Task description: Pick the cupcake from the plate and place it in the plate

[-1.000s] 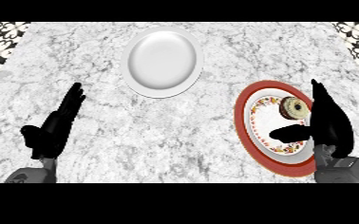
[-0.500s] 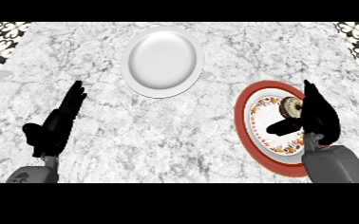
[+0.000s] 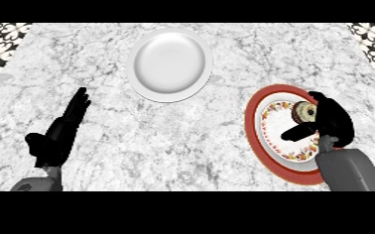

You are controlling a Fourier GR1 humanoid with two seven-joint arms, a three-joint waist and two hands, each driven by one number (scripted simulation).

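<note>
On the marble table (image 3: 219, 144), the red-rimmed plate (image 3: 258, 144) lies at 4 o'clock and the white plate (image 3: 170, 64) at 11 o'clock, well apart, with nothing between them. The left hand (image 3: 60, 134) rests open at 8 o'clock. The right hand (image 3: 330, 121) has moved in over the red-rimmed plate and now curls around the cupcake (image 3: 303, 111), which still sits there; I judge the grasp is closing.
</note>
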